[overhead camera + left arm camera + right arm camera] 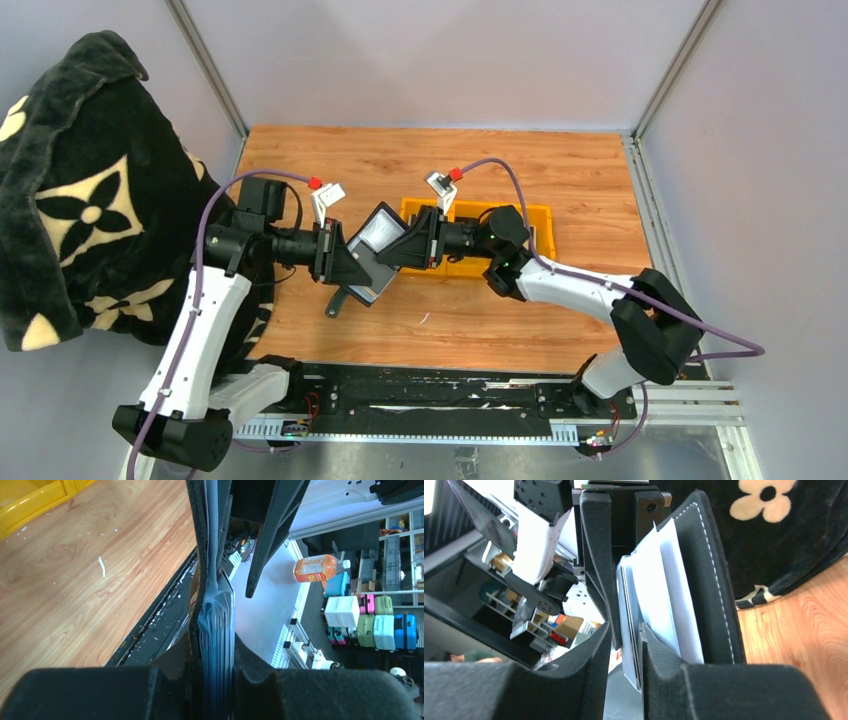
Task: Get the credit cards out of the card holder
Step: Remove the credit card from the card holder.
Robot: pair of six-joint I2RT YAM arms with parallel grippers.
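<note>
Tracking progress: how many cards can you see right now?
1 card shows, in the holder: one grey card between the right gripper's open fingers, two clear plastic sleeves behind it. Others may be hidden.

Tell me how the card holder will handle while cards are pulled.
The card holder looks like soft stitched leather, so it will probably flex. Its strap tab sticks straight out, suggesting some stiffness. The credit cards look tightly packed, so it may drag along unless the left gripper clamps firmly.
</note>
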